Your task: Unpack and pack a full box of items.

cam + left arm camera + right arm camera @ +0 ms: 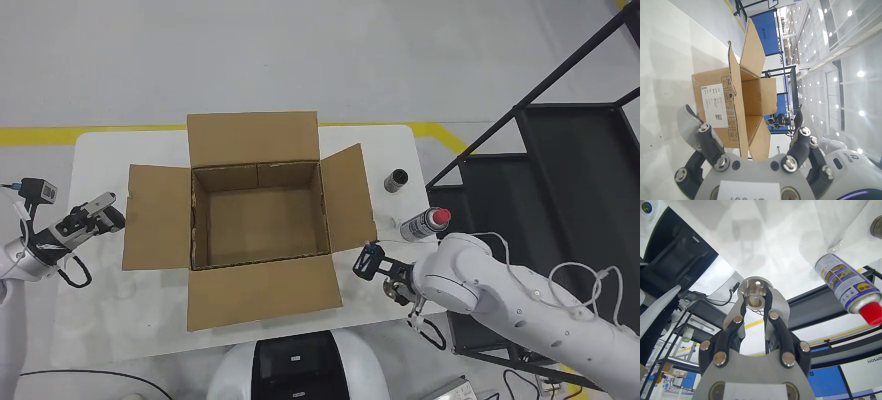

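Note:
An open cardboard box [258, 222] stands in the middle of the white table [110, 310], all flaps folded outward and its inside bare. My left gripper [105, 213] is off the box's left flap, open with nothing in it; its wrist view looks past the open gripper [743, 113] at the box [751, 98] and its labelled side. My right gripper [372, 263] sits by the box's front right corner, shut on a silver flanged metal part [755, 291]. A spray can with a red cap [425, 224] stands on the table to the right, and a small metal cylinder [396, 181] stands beyond it.
A black metal stair frame [560, 180] rises just past the table's right edge. In the right wrist view the spray can [848, 289] stands close to the table edge, with the metal cylinder [876, 226] farther off.

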You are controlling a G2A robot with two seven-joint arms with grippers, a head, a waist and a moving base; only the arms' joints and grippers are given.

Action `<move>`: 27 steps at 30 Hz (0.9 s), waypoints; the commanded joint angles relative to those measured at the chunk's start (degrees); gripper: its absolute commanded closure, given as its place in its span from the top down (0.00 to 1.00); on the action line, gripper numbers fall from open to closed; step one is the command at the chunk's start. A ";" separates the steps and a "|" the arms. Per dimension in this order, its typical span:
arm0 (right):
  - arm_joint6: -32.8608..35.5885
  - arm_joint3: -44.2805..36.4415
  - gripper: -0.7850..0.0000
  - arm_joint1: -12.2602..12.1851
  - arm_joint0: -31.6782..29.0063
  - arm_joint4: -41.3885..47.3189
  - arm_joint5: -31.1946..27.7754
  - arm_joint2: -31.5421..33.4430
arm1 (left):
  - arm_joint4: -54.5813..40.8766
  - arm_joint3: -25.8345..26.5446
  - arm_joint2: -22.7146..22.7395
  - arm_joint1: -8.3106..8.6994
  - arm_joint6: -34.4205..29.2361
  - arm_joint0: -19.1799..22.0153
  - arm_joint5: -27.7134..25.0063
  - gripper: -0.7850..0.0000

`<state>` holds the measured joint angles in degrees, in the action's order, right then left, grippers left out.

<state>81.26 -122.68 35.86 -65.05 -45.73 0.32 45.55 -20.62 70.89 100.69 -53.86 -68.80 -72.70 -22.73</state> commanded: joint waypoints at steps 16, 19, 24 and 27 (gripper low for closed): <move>-17.48 8.62 0.00 -0.50 -10.74 -3.69 3.54 2.44 | 0.00 0.00 0.00 0.00 0.00 0.00 0.00 1.00; -18.38 9.78 0.00 -0.09 -10.90 -4.07 2.97 2.00 | 0.00 0.00 0.00 0.00 0.00 0.00 0.00 1.00; -19.83 12.03 0.00 0.80 -10.94 -4.95 3.38 0.97 | 0.00 0.00 0.00 0.00 0.00 0.00 0.00 1.00; -20.68 13.63 0.00 1.49 -10.50 -5.53 3.35 0.13 | 0.00 0.00 0.00 0.00 0.00 0.00 0.00 1.00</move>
<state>60.79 -109.57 37.14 -75.74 -51.17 3.70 45.91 -20.62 70.89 100.69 -53.86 -68.80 -72.70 -22.73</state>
